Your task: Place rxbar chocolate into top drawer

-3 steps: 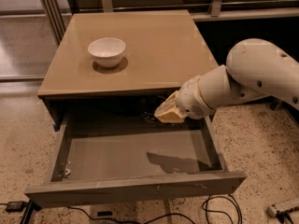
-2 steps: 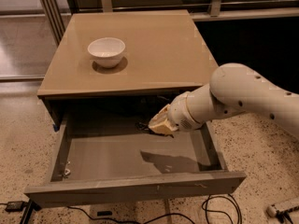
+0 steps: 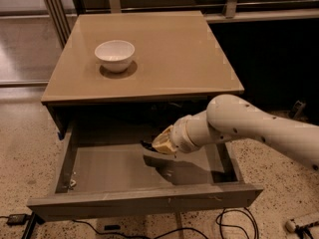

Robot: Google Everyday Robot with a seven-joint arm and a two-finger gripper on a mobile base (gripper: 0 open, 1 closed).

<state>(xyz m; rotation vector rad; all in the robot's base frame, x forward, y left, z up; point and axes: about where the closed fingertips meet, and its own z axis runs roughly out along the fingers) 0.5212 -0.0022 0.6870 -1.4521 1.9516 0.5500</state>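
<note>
One second has carried the claw point(image 3: 158, 144) down and toward the left, from just under the table's point(image 3: 169, 59) front edge to a spot inside the open drawer point(image 3: 144, 200), low over its grey floor and near its middle. A dark sliver sticking out of the claw's tip looks like the snack bar point(image 3: 147, 145); the claw appears closed on it, so the bar is inside the drawer's walls but not yet set down. By my reading, only the release remains. The arm point(image 3: 239, 123) reaches in from the right, past the table's front right corner, with its forearm sloping down and its wrist pointing left. The bowl point(image 3: 114, 55) sits on the table toward its left edge, well apart from the claw.
</note>
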